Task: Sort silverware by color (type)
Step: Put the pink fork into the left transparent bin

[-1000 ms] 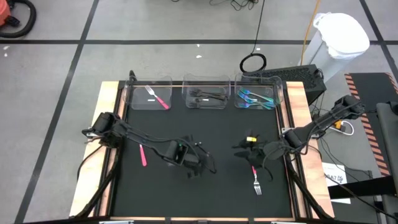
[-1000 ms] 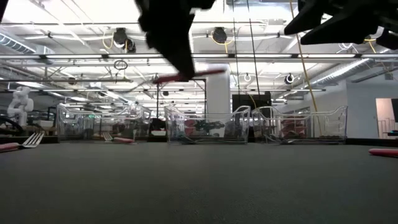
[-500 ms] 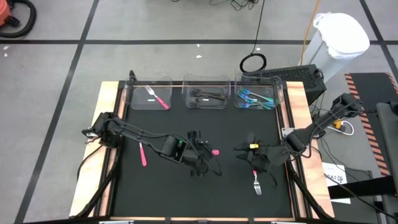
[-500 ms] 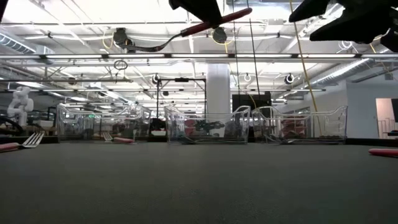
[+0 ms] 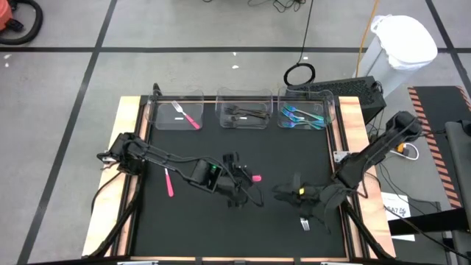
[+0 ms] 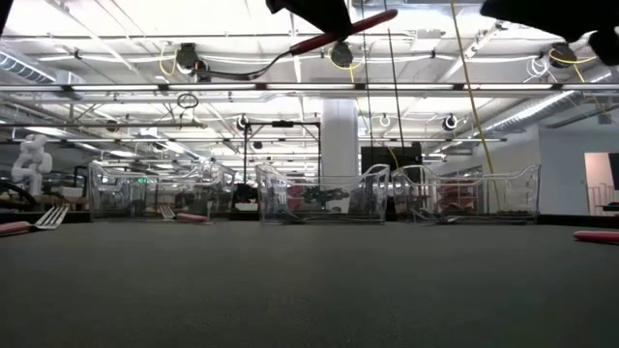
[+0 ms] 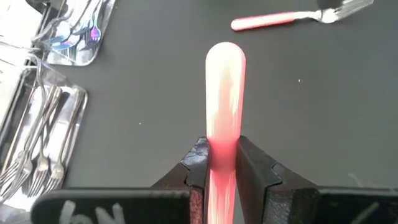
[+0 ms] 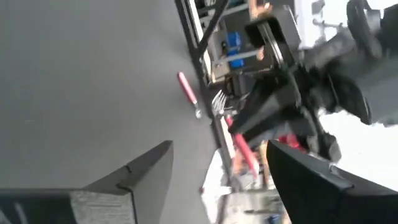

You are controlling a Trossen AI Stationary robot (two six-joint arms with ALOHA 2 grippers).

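Note:
My left gripper (image 5: 241, 185) is over the mat's middle, shut on a pink-handled utensil with a silver head (image 6: 290, 46), held high above the mat. My right gripper (image 5: 296, 194) is open and empty, high over the near right of the mat. It hangs above a pink-handled fork whose silver head (image 5: 304, 222) lies flat on the mat. Another pink-handled utensil (image 5: 169, 182) lies flat on the mat's left part. My right wrist view shows my open fingers (image 8: 149, 180) and, beyond them, the left gripper with its utensil (image 8: 244, 150). My left gripper pinches the pink handle (image 7: 221, 144) between its two fingers, about midway along it. The handle's rounded free end (image 7: 225, 56) sticks out ahead of the fingers. The utensil is lifted clear of the mat and tilted, handle end higher, silver head (image 6: 208, 70) lower.
Three clear bins stand in a row at the mat's far edge: the left bin (image 5: 175, 105) holds a pink-handled fork, the middle bin (image 5: 246, 103) black pieces, the right bin (image 5: 306, 104) teal ones. The wooden table rim (image 5: 131, 132) frames the black mat.
My left gripper has risen with the pink-handled utensil, lifting it well clear of the mat, and shifted slightly toward the right edge. My right gripper has moved toward the table's near edge, over the pink fork's handle.

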